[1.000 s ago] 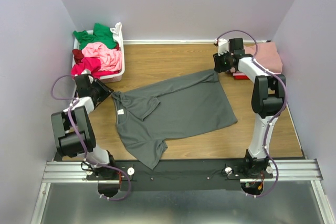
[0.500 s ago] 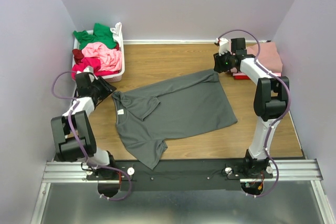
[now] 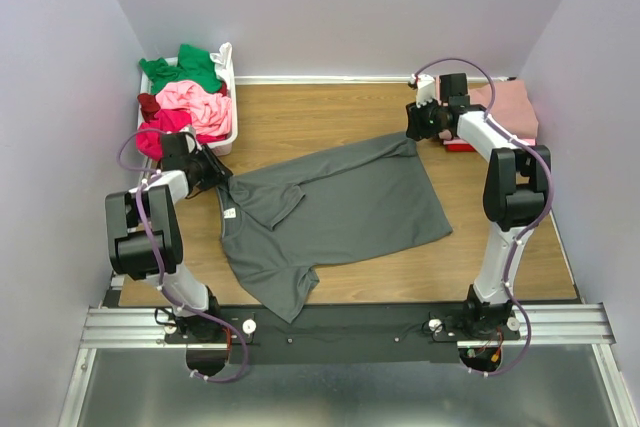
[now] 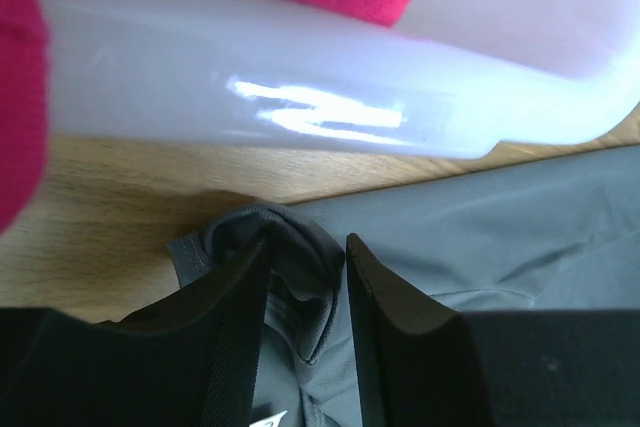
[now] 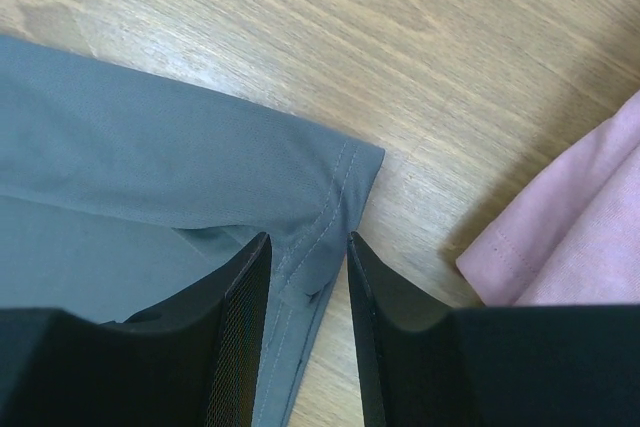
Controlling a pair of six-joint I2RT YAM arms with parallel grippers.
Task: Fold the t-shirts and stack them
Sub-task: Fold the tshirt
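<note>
Wooden table (image 3: 330, 117) at centre holds a grey shirt (image 3: 330, 212), and only the wrist views show the left gripper (image 4: 305, 277) and right gripper (image 5: 305, 267) each poised at its cloth with part-open fingers.

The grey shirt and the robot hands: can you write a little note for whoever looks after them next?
Left hand: closing on the grey shirt at its collar, beside the white basket.
Right hand: part open over the shirt's far hem corner.
Grey shirt lies spread on the table, one sleeve flopped over, not folded yet.
Folded pink shirt sits at the far right, something red under it.
Left: fold the grey one, stack it, then the shirts in the basket.
</note>
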